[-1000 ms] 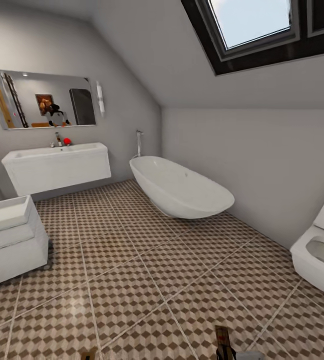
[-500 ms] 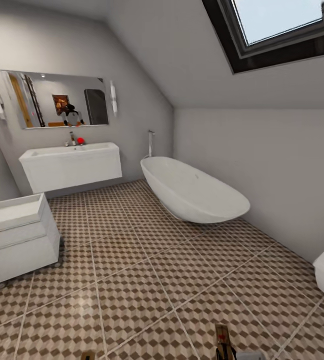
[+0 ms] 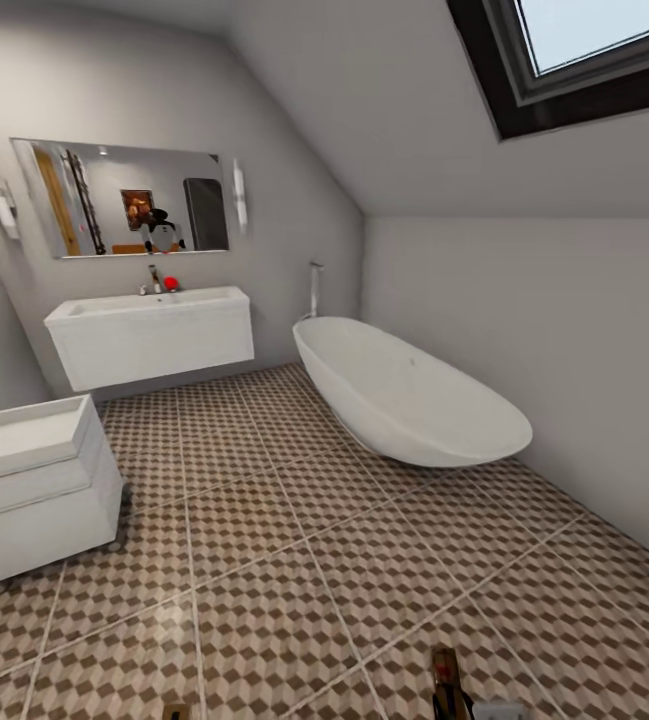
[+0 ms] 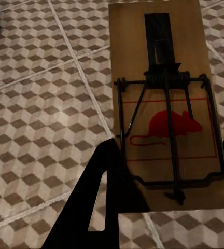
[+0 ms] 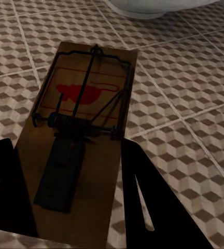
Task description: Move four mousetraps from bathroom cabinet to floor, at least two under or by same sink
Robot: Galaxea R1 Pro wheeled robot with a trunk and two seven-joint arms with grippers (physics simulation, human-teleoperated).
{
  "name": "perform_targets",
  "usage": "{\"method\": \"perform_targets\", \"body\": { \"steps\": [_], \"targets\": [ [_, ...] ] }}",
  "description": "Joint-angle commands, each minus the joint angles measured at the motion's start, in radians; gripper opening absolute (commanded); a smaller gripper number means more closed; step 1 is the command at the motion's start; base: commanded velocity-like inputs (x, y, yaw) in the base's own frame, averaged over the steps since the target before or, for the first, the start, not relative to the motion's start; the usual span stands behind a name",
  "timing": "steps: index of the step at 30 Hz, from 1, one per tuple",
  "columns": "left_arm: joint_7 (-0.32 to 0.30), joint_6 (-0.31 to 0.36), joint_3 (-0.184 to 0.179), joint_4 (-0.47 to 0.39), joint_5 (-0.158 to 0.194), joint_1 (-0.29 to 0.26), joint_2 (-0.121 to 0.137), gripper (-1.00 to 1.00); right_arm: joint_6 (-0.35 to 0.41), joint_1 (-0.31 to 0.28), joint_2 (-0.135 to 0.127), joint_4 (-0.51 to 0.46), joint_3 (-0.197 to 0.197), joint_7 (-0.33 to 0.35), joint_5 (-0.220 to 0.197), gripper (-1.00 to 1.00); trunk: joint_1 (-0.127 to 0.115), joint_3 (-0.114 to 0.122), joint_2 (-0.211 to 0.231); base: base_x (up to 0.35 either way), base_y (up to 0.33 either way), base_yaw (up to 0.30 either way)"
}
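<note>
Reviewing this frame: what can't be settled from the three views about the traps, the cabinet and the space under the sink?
- Mousetraps: one sits between each gripper's fingers, left and right; the other two cannot be placed.
- Head view: the right-hand trap is cut off by the lower edge.
- Bathroom sink: the floor beneath it is shadowed and distant, too small to check.
- Mirror: the reflected figure is too small to read.
- Cabinet: it stands on the floor at the left, nearer than the sink.

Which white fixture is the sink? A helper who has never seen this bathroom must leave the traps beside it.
Find the wall mirror on the far wall, left of the bathtub. Directly below it hangs the bathroom sink, a long white box with a shallow basin top and a chrome tap. Unlike the white drawer unit standing on the floor nearer the camera, it is wall-mounted, with bare tiles underneath.
</note>
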Motion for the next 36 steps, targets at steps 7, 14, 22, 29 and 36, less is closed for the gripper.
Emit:
{"method": "perform_targets", "body": {
  "steps": [7,14,22,29,36],
  "targets": [
    [0.007,-0.006,-0.003,0.004,-0.002,-0.002,0.000,-1.00,-0.003,0.000,0.000,0.000,-0.003,0.001,0.007,-1.00,0.001,-0.001,0.000,0.339,0.000,0.239],
    [0.007,-0.006,-0.003,0.004,-0.002,-0.002,0.000,-1.00,-0.003,0.000,0.000,0.002,-0.003,0.001,0.007,-1.00,0.001,-0.001,0.000,0.339,-0.018,0.242],
    [0.007,-0.006,-0.003,0.004,-0.002,-0.002,0.000,-1.00,-0.004,0.000,-0.001,0.002,-0.003,0.001,0.007,-1.00,0.001,-0.001,0.000,0.338,-0.101,0.045],
    [0.007,-0.006,-0.003,0.004,-0.002,-0.002,0.000,-1.00,-0.004,0.000,0.000,0.006,-0.003,0.001,0.007,-1.00,0.001,-0.001,0.000,0.337,-0.111,0.192],
    [0.007,-0.005,-0.003,0.004,-0.002,-0.002,0.000,-1.00,-0.003,0.000,0.000,0.007,-0.003,0.001,0.007,-1.00,0.001,-0.001,0.000,0.337,-0.111,0.251]
  ]
}}
